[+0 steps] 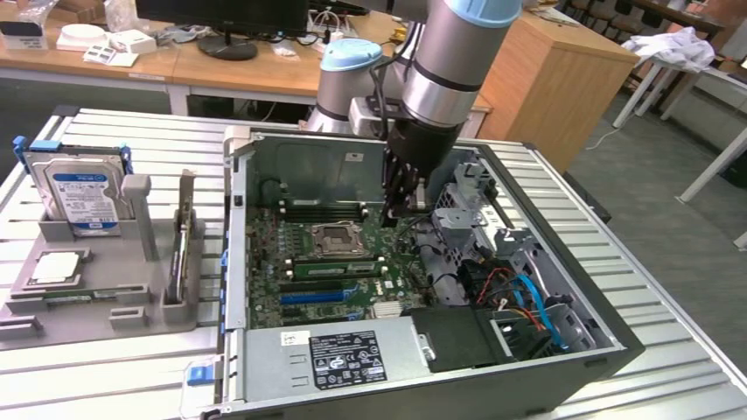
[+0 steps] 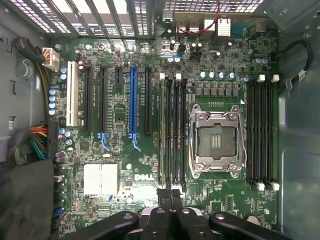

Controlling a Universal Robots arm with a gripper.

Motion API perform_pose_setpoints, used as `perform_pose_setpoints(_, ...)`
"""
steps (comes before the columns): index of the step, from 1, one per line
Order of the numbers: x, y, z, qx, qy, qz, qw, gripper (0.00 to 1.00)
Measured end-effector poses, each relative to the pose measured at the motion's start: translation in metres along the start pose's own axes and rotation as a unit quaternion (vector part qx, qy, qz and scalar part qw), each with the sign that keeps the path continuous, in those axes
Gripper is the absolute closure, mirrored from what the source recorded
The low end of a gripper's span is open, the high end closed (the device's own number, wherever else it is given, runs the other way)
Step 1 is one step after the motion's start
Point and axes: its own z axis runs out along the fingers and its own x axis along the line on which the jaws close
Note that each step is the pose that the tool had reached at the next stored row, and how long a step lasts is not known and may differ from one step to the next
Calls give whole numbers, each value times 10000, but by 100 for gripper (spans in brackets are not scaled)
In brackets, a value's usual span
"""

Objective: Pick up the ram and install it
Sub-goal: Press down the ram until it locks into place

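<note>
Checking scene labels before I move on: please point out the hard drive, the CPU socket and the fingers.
hard drive (image 1: 76, 188): exterior view, on its label.
CPU socket (image 2: 216, 140): wrist view, middle of its contact field.
fingers (image 2: 163, 198): wrist view, dark tip of one finger.

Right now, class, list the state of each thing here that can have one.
hand, shut, nothing between its fingers
ram, set in a memory slot beside the processor socket
processor socket, empty
computer case, open, side panel off
hard drive, upright in its stand
</note>
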Motion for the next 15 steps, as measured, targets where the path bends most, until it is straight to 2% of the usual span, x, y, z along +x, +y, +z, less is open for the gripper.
perform_pose_setpoints(15,3,-3,78,0,1,0,10000,89)
